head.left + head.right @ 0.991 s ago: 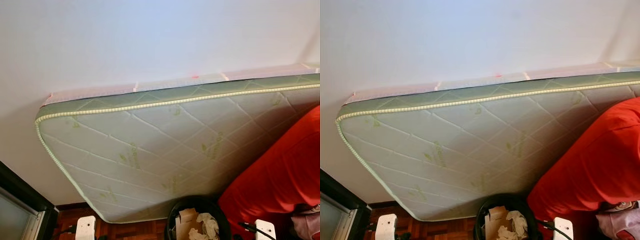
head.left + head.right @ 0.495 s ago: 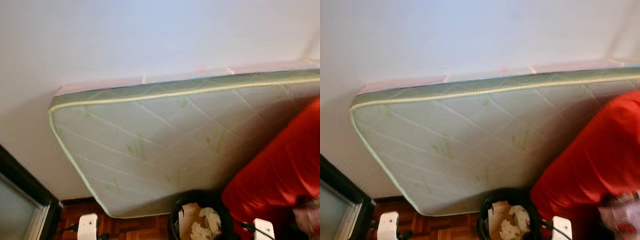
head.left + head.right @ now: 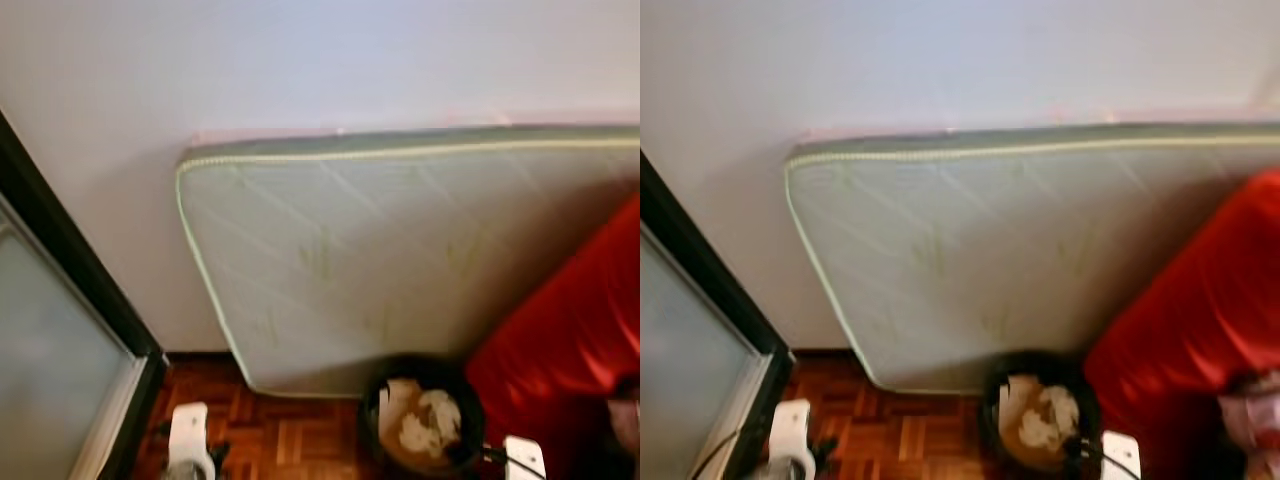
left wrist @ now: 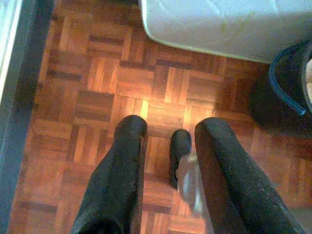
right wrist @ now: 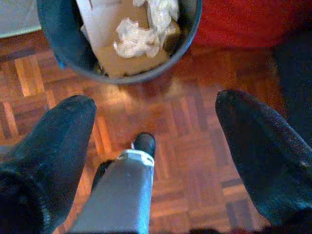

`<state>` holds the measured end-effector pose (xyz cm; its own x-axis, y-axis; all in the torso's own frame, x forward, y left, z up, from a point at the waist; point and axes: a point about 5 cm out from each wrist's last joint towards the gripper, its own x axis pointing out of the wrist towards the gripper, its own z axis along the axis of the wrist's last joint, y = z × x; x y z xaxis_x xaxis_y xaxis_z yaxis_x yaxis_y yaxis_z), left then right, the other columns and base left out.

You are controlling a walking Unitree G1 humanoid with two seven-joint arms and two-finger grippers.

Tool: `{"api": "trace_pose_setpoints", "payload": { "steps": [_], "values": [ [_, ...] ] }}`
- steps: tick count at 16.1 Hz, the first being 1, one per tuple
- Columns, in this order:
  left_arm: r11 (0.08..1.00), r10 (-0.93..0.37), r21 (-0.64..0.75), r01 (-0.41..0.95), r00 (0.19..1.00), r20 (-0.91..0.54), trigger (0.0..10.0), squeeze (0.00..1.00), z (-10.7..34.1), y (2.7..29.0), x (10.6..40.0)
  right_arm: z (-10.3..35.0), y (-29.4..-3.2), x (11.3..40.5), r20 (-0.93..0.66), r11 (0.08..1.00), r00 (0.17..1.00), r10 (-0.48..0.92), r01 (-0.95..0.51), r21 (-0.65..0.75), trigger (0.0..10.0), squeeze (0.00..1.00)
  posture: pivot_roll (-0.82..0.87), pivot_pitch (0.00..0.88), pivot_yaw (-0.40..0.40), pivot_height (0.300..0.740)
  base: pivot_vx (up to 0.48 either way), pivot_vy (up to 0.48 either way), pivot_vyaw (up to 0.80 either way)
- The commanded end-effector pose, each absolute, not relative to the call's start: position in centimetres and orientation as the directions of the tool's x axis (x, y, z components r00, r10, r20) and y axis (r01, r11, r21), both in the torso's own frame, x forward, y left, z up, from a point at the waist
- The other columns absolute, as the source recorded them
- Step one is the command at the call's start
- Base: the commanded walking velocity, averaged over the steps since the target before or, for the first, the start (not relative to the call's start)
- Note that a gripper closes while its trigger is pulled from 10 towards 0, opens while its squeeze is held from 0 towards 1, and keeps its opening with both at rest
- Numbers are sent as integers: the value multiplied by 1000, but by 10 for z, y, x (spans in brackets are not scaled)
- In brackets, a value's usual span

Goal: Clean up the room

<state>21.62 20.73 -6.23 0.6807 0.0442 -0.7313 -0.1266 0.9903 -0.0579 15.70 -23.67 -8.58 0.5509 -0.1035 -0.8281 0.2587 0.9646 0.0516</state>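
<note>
A black round bin (image 3: 422,418) stands on the parquet floor against a mattress, holding cardboard and crumpled white paper (image 5: 141,34). My right gripper (image 5: 156,105) hangs over the floor just short of the bin, open with nothing between its fingers. The left gripper (image 4: 170,127) also hangs open above bare parquet, with the bin's rim (image 4: 287,83) off to one side. Between each pair of fingers I see my own leg and foot below. The whole head view is blurred.
A pale green quilted mattress (image 3: 400,260) leans on its long edge against the white wall. Red bedding (image 3: 575,360) is heaped at the right, beside the bin. A dark-framed glass door (image 3: 60,330) stands at the left. Parquet floor (image 3: 290,440) lies between door and bin.
The camera has swung to the left: mattress, bin and red bedding have slid right in the picture and much more of the glass door shows. Nothing itself has moved.
</note>
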Motion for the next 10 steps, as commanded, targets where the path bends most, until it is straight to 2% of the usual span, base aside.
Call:
{"api": "trace_pose_setpoints", "payload": {
  "steps": [1,2,8,10],
  "values": [
    [991,48,-48,-126,661,-749,10000,0,-66,208,210,-86,-238,155,-833,964,544,-105,261,48,10000,0,26,0,41,740,-277,0,0],
    [991,51,-46,-129,658,-751,10000,0,-67,210,207,-86,-238,155,-832,964,544,-106,262,48,10000,0,26,0,41,740,-281,0,0],
    [989,55,-48,-139,654,-755,10000,0,-68,212,206,-86,-238,155,-833,962,543,-110,269,48,10000,0,29,0,34,740,0,0,0],
    [989,56,-47,-139,655,-754,10000,0,-68,212,206,-86,-239,156,-834,964,541,-104,261,49,10000,0,30,0,32,740,0,0,-766]
  ]
}}
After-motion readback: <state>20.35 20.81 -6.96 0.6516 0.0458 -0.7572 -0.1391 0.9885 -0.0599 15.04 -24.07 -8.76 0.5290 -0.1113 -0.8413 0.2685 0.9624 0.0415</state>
